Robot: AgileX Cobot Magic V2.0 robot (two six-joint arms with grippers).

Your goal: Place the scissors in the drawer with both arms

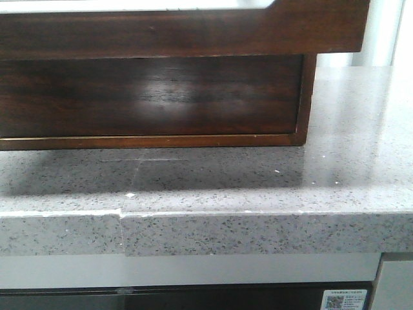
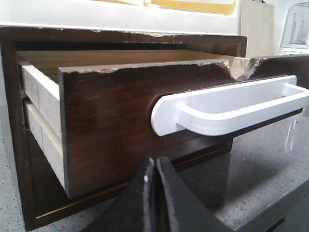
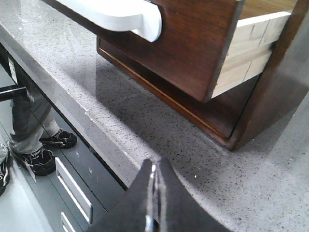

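The dark brown drawer [image 1: 181, 29] stands pulled out of its wooden cabinet [image 1: 155, 97] and overhangs the counter. In the left wrist view the drawer front [image 2: 111, 111] carries a white bar handle [image 2: 227, 108], has a chipped top edge and is pale inside. My left gripper [image 2: 154, 162] is shut and empty, just in front of the drawer front and below the handle's end. My right gripper [image 3: 155, 162] is shut and empty above the counter's front edge, off the drawer's other corner [image 3: 193, 43]. The scissors are out of view. No gripper shows in the front view.
The cabinet stands on a grey speckled stone counter [image 1: 258, 187] with a seam in its front edge. Below the counter are dark cabinet drawers with pale handles [image 3: 72, 188]. A person's legs and black shoes [image 3: 34, 145] are on the floor beside them.
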